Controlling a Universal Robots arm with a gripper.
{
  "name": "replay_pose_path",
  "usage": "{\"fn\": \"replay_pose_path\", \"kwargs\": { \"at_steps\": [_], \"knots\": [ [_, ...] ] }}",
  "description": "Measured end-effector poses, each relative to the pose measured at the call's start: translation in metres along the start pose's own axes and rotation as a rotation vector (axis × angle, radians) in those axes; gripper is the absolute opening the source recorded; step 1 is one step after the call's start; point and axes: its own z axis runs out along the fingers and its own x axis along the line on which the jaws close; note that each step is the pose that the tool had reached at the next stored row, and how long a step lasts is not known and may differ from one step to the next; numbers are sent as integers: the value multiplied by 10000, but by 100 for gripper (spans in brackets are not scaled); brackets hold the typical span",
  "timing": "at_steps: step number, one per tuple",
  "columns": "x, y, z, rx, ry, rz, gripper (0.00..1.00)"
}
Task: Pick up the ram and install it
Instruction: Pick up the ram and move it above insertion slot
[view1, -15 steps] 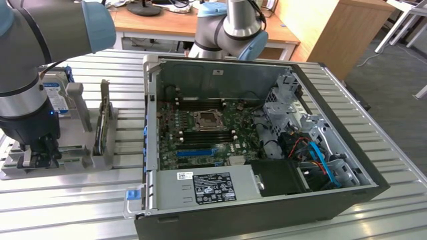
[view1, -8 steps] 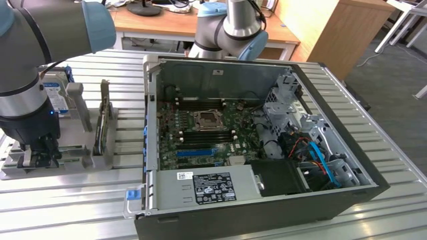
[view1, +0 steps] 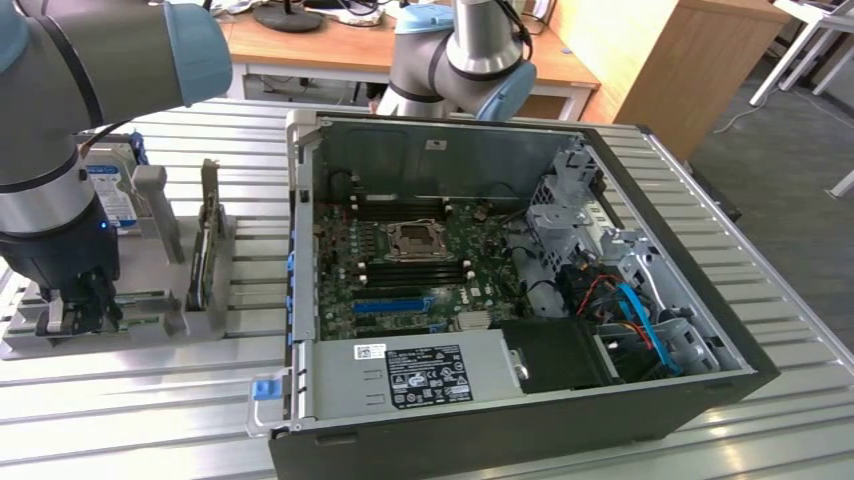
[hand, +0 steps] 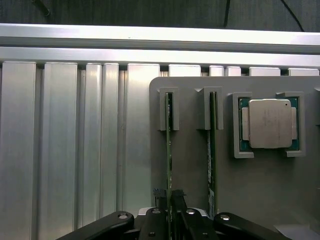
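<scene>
The ram (hand: 169, 145) is a thin green stick standing on edge in a slot of the grey holder (hand: 190, 165). A second green stick (hand: 212, 150) stands in the slot beside it. My gripper (hand: 169, 194) straddles the first stick near one end, a black fingertip (hand: 159, 193) on each face, and the jaws look closed against it. In the exterior view my gripper (view1: 80, 305) is lowered onto the holder (view1: 154, 325) at the exterior view's left, well apart from the open computer case (view1: 307, 300).
A processor chip (hand: 270, 123) lies in a pocket of the holder next to the sticks. A dark board (view1: 207, 240) stands upright in the holder. Inside the case, the motherboard (view1: 461, 250) shows black memory slots (view1: 400, 268) and a blue slot (view1: 390, 300). Everything rests on a ribbed metal table (view1: 160, 420).
</scene>
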Motion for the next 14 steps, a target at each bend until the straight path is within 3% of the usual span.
{"fn": "replay_pose_path", "kwargs": {
  "at_steps": [6, 8, 14],
  "knots": [
    [0, 0, 0, 0, 0, 0, 19],
    [0, 0, 0, 0, 1, 0, 12],
    [0, 0, 1, 0, 1, -1, 12]
  ]
}}
